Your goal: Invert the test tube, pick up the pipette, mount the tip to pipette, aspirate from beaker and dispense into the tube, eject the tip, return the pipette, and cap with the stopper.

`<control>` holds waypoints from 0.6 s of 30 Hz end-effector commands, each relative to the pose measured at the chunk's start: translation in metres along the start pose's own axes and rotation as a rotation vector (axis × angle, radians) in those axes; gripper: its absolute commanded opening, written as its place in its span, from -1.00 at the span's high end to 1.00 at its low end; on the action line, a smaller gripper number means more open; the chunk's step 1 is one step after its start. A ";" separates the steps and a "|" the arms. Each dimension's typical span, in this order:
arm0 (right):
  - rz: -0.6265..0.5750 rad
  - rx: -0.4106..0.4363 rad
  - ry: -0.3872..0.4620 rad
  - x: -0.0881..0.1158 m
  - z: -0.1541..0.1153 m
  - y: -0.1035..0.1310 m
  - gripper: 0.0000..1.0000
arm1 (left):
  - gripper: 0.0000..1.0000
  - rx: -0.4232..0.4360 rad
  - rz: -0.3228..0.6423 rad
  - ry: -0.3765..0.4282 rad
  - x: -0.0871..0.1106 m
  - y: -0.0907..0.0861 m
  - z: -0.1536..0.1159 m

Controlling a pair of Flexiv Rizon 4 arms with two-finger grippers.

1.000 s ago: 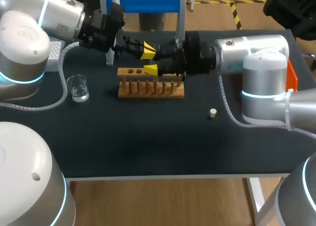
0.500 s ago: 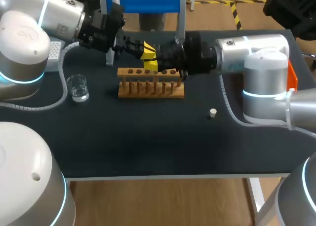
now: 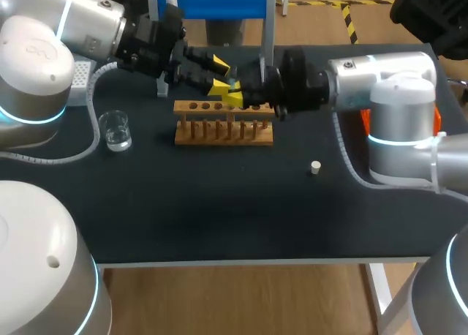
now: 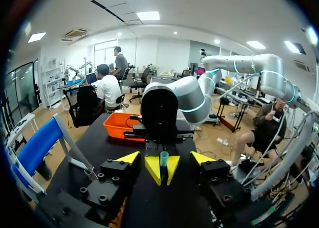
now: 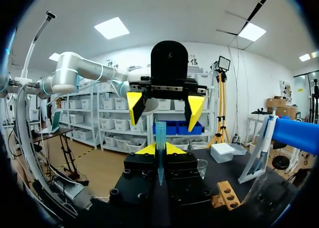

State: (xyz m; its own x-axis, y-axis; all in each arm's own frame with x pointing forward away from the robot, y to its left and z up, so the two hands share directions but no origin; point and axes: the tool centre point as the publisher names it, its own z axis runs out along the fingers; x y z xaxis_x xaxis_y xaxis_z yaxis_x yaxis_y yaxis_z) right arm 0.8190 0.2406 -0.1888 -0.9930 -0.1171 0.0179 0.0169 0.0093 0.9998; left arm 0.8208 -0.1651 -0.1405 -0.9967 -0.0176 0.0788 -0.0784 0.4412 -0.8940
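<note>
Now the handover looks done: right gripper [image 3: 234, 95] is clenched on the test tube [image 5: 160, 138] at upper middle of the head frame, just above the wooden rack [image 3: 223, 130]. Left gripper [image 5: 164, 108] stands released, fingers spread either side of the tube. A second ago left was pinched and right agape over the rack. I judge the inversion is under way, racking next.

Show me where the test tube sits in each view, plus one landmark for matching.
Head view: the test tube, faint, between the right gripper's yellow tips above the wooden rack.
Left wrist view: the test tube in the right gripper, ahead of the open left gripper.
Right wrist view: the test tube between its own fingers, left gripper beyond.
Landmark: the blue-barred stand, in all three.
</note>
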 end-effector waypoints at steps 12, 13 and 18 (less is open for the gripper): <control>0.004 -0.007 -0.056 0.026 -0.118 -0.025 1.00 | -1.00 0.001 0.000 -0.002 0.000 0.000 0.001; 0.005 -0.013 -0.060 0.027 -0.125 -0.026 1.00 | -1.00 0.001 0.000 -0.002 0.000 0.000 0.001; 0.014 -0.024 -0.078 0.032 -0.162 -0.038 1.00 | -1.00 0.001 0.000 -0.002 0.000 0.000 0.001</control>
State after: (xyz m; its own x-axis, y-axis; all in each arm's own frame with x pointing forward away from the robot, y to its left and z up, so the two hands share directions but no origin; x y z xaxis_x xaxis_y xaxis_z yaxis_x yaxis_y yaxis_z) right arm 0.8118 0.1164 -0.2214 -0.9985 -0.0421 0.0340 0.0344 -0.0075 0.9994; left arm 0.8208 -0.1651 -0.1406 -0.9967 -0.0175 0.0788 -0.0784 0.4412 -0.8940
